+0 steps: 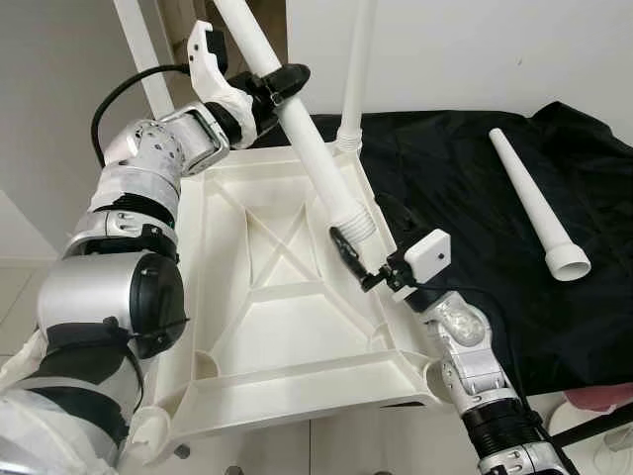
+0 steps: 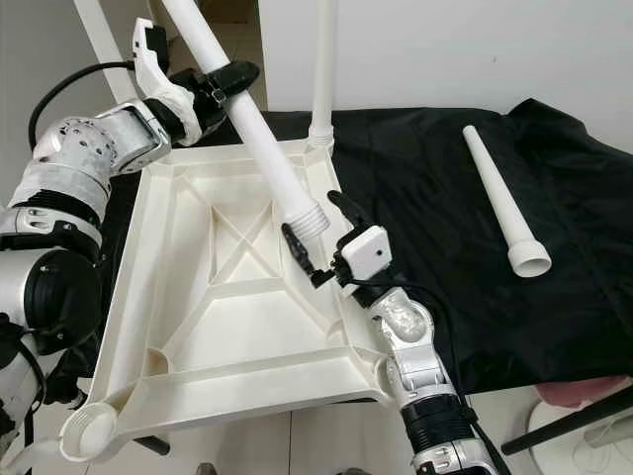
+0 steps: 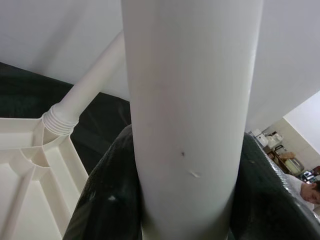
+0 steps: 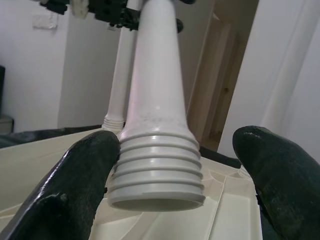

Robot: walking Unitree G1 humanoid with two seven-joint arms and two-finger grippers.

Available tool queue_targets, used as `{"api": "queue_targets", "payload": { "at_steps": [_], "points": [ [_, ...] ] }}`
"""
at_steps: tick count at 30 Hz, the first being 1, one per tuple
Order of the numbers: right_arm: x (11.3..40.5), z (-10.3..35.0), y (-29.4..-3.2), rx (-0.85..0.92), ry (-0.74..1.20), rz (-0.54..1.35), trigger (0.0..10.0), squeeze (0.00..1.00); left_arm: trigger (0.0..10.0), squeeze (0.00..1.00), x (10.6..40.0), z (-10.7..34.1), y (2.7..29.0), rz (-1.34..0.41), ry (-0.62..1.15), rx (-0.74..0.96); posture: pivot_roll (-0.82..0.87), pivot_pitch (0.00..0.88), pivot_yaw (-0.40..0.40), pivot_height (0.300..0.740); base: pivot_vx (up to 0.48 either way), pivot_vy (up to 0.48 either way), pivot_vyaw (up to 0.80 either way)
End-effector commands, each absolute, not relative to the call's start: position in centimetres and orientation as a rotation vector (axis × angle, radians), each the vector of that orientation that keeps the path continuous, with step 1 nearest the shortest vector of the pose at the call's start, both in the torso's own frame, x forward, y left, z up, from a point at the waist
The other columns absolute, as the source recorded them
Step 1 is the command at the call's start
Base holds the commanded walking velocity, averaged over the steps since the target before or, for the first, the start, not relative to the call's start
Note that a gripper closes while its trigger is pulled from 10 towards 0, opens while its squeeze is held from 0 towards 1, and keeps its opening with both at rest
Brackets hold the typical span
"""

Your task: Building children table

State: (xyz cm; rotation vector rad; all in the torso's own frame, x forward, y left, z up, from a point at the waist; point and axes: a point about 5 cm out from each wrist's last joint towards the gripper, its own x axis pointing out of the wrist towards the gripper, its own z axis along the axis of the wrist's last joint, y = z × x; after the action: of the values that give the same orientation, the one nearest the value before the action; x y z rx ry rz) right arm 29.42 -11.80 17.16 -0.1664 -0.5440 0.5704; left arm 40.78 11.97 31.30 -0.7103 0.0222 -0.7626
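The white table top (image 1: pixel 259 327) lies upside down on a black cloth (image 1: pixel 465 188). One white leg (image 1: pixel 354 89) stands upright in its far right corner socket. My left gripper (image 1: pixel 282 84) is shut on a second white leg (image 1: pixel 302 134), held slanted over the top. That leg's threaded end (image 1: pixel 357 220) hangs by the right rim; whether it touches I cannot tell. My right gripper (image 1: pixel 366 237) is open, with one black finger (image 4: pixel 75 185) on each side of the threaded end (image 4: pixel 157 175). In the left wrist view the leg (image 3: pixel 190 100) sits between the fingers (image 3: pixel 102 205).
A third white leg (image 1: pixel 539 203) lies loose on the black cloth at the right. Open corner sockets show at the near left (image 2: pixel 94 430) and near right (image 1: pixel 435 381). A pink object (image 1: pixel 598 398) sits at the lower right, with white floor tiles (image 1: pixel 15 287) at the left.
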Motion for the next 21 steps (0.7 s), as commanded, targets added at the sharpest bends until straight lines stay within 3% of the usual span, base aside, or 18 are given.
{"api": "queue_targets", "payload": {
  "at_steps": [1,7,8,9,21],
  "points": [
    [29.6,17.3,-12.1,-0.118,-0.536,0.535,10.0,1.0,10.0,0.0,40.7,32.7,12.2,-0.798,-0.028,-0.682,-0.04,0.0,0.064,0.74,0.0,0.0,0.0],
    [29.6,16.9,-12.8,-0.053,-0.502,0.481,10.0,1.0,10.0,0.0,41.0,32.9,13.5,-0.725,-0.05,-0.671,-0.04,0.0,0.06,0.74,0.0,0.0,0.0],
    [29.6,16.9,-12.8,-0.043,-0.495,0.471,10.0,0.56,10.0,0.0,41.1,33.1,13.8,-0.706,-0.066,-0.661,-0.04,0.0,0.06,0.74,0.0,0.0,0.0],
    [29.6,16.9,-12.9,-0.039,-0.485,0.463,10.0,0.0,10.0,0.0,41.1,33.4,13.7,-0.699,-0.097,-0.635,-0.05,0.0,0.054,0.74,0.0,0.0,0.0],
    [30.8,17.8,-13.2,-0.142,-0.418,0.377,10.0,0.0,10.0,0.0,41.1,32.5,12.2,-0.642,-0.184,-0.467,-0.04,0.0,0.035,0.74,0.0,0.0,0.0]
  ]
}}
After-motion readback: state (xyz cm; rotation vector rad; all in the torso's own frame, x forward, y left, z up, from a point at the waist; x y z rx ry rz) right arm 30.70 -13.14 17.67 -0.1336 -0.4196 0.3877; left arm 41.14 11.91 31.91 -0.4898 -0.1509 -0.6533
